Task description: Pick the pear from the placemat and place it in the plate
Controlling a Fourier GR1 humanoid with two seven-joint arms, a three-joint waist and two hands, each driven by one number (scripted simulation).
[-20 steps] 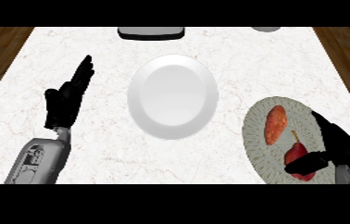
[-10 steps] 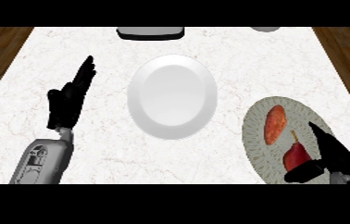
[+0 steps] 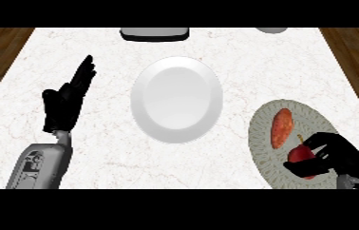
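Since half a second ago the right hand [image 3: 329, 158] has changed from straight fingers laid over the small dark red pear [image 3: 301, 155] to fingers and thumb curled round it; the pear sits at about the same spot. The left hand [image 3: 67, 102] has not shifted.

Surface: a white marble-patterned table [image 3: 105, 48] fills most of the frame, with strips of brown wood showing past its upper left and upper right corners. At the top edge stand a dark-rimmed white object [image 3: 154, 33], cut off by the frame, and a pale grey round object [image 3: 270, 29], also cut off. A round white ceramic plate [image 3: 176, 99] lies at the centre, bare.

At lower right lies a round grey-green woven placemat [image 3: 270, 129]. On it rests an elongated orange-red item [image 3: 282, 127], long axis running up and down the frame.

The pear is on the placemat's lower part, just below the orange-red item and well apart from the plate. Its thin stem points toward the upper part of the frame, the broad end toward the lower edge; the long axis is near vertical in the frame.

The right hand enters from the lower right corner, clasping the pear from the right side. The left hand rests open at middle left, fingers straight and pointing up, touching nothing.
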